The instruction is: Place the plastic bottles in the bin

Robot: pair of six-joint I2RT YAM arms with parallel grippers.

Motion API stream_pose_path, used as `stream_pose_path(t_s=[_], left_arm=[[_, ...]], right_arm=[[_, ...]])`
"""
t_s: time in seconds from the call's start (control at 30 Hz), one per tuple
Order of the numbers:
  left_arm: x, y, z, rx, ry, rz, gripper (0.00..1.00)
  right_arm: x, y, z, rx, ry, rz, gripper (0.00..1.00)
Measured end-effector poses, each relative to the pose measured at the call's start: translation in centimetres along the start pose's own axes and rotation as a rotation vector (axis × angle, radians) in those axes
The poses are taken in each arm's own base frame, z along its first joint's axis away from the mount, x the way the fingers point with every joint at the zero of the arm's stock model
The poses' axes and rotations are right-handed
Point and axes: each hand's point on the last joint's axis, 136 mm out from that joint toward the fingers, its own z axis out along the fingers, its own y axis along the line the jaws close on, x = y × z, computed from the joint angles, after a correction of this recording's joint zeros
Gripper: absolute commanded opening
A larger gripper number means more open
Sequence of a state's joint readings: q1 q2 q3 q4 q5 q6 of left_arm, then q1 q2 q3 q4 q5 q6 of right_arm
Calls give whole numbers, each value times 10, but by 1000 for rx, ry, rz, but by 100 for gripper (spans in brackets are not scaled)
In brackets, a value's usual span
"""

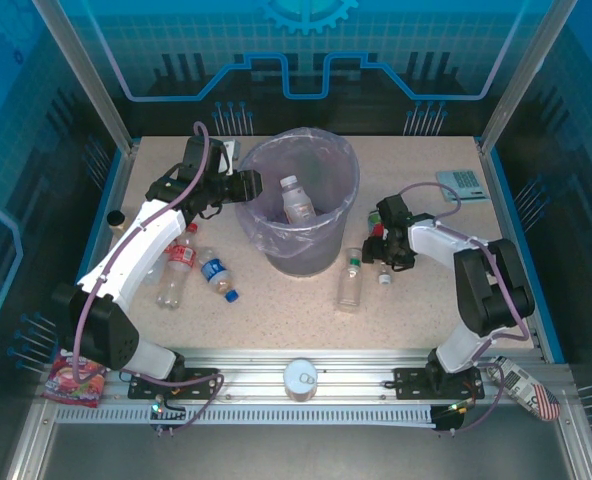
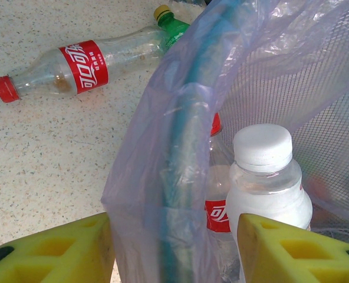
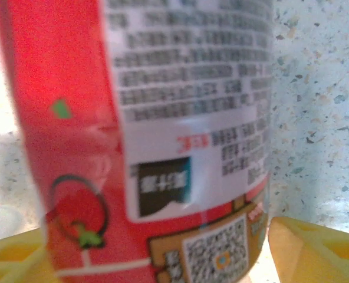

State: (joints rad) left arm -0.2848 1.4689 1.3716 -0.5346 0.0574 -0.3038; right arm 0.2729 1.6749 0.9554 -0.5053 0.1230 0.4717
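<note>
The bin (image 1: 328, 160) stands mid-table, a grey bucket lined with a pale-purple bag, holding a white-capped bottle (image 1: 295, 200). My left gripper (image 1: 248, 186) straddles its left rim (image 2: 183, 147), one pad outside against the bag, the other inside beside the white-capped bottle (image 2: 267, 177) and a red-labelled one (image 2: 217, 213). My right gripper (image 1: 381, 242) has its pads on either side of an upright red-labelled bottle (image 3: 133, 135). A cola bottle (image 1: 179, 265), a blue-labelled bottle (image 1: 216, 272) and a clear bottle (image 1: 350, 283) lie on the table. The left wrist view shows the cola bottle (image 2: 74, 65) and a green bottle (image 2: 173, 26).
A small amber jar (image 1: 115, 218) sits at the left edge and a silver tin can (image 1: 300, 378) on the front rail. A white cap (image 1: 384, 279) is on the bottle between the right gripper's fingers. A grey card (image 1: 462, 182) rests at the back right, a snack packet (image 1: 74, 378) at front left.
</note>
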Motion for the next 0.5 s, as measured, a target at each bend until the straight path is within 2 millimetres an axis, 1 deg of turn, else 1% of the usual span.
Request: stream_pose_path(t_s=[0.1,0.17,0.5], left_arm=[[0,0,0,0,0,0,56],[0,0,0,0,0,0,56],[0,0,0,2,1,-1,56]], right_arm=[[2,-1,3,4,9,0,75],[2,-1,3,3,9,0,71],[2,-3,2,2,1,4,64]])
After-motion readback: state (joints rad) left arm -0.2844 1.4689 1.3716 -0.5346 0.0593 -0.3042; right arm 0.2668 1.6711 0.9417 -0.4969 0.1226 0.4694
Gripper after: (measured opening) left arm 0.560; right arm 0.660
